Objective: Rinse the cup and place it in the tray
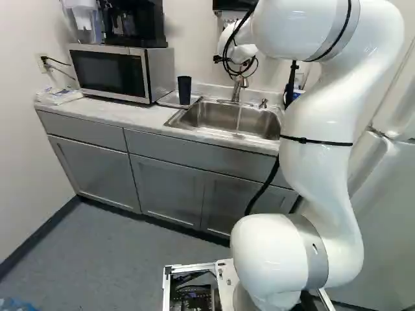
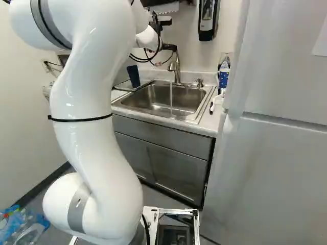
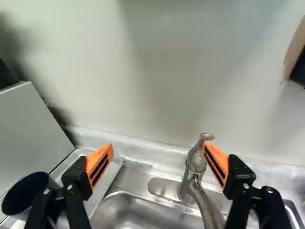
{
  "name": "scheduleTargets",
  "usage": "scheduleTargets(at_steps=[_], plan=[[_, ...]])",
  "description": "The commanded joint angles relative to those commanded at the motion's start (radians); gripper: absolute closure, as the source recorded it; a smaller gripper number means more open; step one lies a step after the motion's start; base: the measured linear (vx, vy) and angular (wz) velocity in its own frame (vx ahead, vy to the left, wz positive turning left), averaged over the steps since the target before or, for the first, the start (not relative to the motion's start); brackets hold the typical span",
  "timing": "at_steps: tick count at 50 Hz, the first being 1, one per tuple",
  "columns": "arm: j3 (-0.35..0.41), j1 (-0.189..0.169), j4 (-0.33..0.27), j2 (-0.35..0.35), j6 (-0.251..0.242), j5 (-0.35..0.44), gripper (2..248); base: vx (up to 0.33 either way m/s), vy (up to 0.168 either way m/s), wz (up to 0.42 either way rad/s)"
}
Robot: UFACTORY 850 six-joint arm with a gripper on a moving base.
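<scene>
Though pale the counter [image 1: 123, 114], floor [image 1: 117, 259] grey.

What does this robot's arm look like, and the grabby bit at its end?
The arm is glossy white with thick, rounded segments, grey bands, a black strap and looping black cables. The gripper is black, its two fingers tipped with tapering orange pads that have dark slots.

Microwave [image 1: 107, 72], black appliance [image 1: 135, 26] on top, grey cabinets [image 1: 167, 191], white fridge [image 2: 276, 168]
</scene>
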Motion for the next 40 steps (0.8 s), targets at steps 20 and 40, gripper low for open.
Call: scheduleTargets(at_steps=[20,40], plan=[[-0.029,-0.001,0.0,0.009,0.0,0.0,3,0.0,0.0,0.0],[-0.139,-0.01,0.0,-0.06,0.0,-0.022,3,0.0,0.0,0.0]])
